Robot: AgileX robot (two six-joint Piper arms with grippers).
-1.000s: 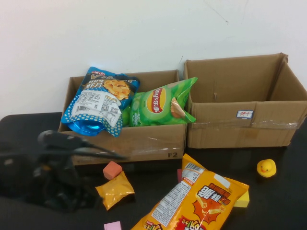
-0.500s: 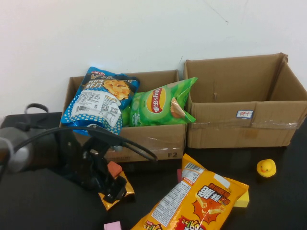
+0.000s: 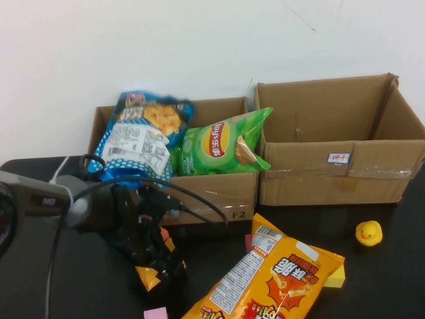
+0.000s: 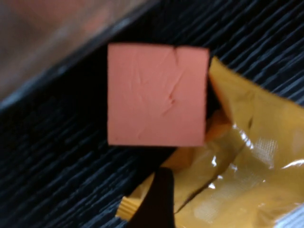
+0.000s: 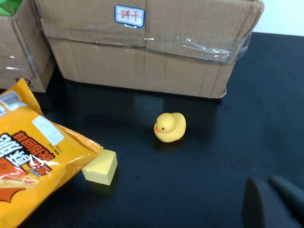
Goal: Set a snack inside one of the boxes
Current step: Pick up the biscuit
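A small yellow snack packet lies on the black table in front of the left cardboard box. My left gripper is down on it, open, and covers most of it. In the left wrist view the packet lies between my fingers, beside a salmon cube. The left box holds a blue bag and a green bag. The right box looks empty. My right gripper is shut, high over the table near the yellow duck.
A large orange chips bag lies at the front, also seen in the right wrist view. A yellow block, the duck and a pink cube lie around it. A black cable loops over the left arm.
My left arm has swung in from the left and come down over the yellow packet. The blue bag in the left box has shifted a little more upright.
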